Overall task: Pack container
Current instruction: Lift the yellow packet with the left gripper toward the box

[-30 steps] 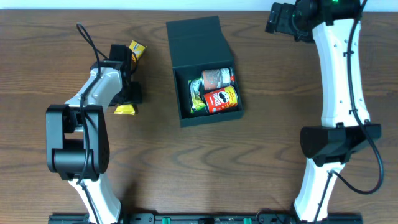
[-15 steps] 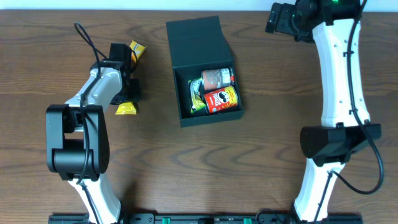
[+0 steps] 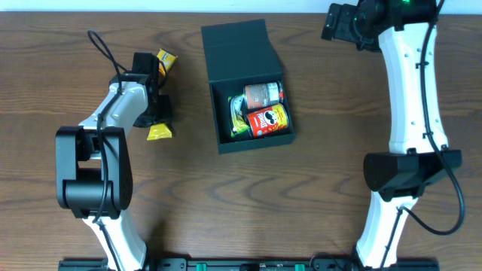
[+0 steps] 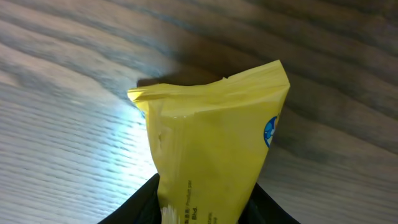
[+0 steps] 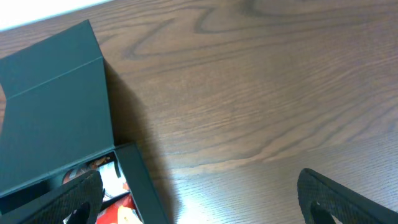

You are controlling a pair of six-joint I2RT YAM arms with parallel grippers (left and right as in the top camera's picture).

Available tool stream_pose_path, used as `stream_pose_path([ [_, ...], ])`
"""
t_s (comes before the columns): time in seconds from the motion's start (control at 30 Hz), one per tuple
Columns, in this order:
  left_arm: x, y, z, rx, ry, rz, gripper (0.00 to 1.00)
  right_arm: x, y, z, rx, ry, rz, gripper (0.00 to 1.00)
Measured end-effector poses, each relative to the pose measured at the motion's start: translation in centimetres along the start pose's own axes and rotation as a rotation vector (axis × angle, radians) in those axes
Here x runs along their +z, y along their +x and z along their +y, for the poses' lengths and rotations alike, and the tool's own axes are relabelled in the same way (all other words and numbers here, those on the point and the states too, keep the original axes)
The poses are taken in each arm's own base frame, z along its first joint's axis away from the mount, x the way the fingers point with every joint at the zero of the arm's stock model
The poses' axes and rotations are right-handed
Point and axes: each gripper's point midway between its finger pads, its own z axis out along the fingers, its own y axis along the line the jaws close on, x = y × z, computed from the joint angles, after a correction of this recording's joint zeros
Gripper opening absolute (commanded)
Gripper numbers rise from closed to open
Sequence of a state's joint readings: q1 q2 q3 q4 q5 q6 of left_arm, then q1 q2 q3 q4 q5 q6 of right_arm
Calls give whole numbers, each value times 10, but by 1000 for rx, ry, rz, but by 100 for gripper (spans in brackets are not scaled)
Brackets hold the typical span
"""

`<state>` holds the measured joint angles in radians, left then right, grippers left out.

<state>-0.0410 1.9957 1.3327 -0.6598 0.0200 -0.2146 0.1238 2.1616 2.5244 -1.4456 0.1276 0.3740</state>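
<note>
Container (image 3: 237, 49), dark teal-black square cardboard box, sits open mid-table holding snack cans (image 3: 265, 107); left of it the left gripper (image 4: 205, 202) has closed to pinch a yellow plastic packet (image 4: 211, 137), now nudged slightly rightward; right gripper (image 5: 199, 199) stays spread wide

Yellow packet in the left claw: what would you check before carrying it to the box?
1. Packet pinched in left claw: ok.
2. Packet lifted off the table: cannot tell.
3. Box with its lid open: ok.
4. Room left beside the cans: cannot tell.
5. Right claw open and off to the side of the box: ok.
</note>
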Motion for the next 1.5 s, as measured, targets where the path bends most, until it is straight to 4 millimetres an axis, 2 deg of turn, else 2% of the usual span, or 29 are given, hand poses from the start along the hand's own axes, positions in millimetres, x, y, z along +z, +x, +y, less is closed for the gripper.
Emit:
stream_pose_path([
  [0.13,-1,9,-3,-16,6,37,34,0,-2,1,1,-2,-6,99],
  [0.23,-6,13,-9,-6,11,57,37,0,-4,1,2,-6,-14,99],
  [0.53,-47,-23,-54,59,65,-48,36,0,-4,2,2,-10,-14,99],
  [0.63,-59,-31,-65,78,58,-85,46,0,-3,2,2,-9,-14,99],
  [0.7,-61,-28,-64,89,27,-77,46,0,-3,2,2,-10,-14,99],
  [0.83,-60,-11,-45,102,-61,-11,54,0,-4,2,2,-10,-14,99],
  [1.03,-61,-12,-27,154,-133,-7,64,0,-4,2,2,-10,-14,99],
  [1.13,-55,-16,-26,159,-134,-28,70,0,-3,2,2,-9,-12,99],
  [1.23,-43,-4,-22,173,-140,0,81,0,-3,2,2,-9,-12,99],
  [1.5,-34,-6,-34,175,-73,-19,82,0,-3,2,2,-9,-13,99],
])
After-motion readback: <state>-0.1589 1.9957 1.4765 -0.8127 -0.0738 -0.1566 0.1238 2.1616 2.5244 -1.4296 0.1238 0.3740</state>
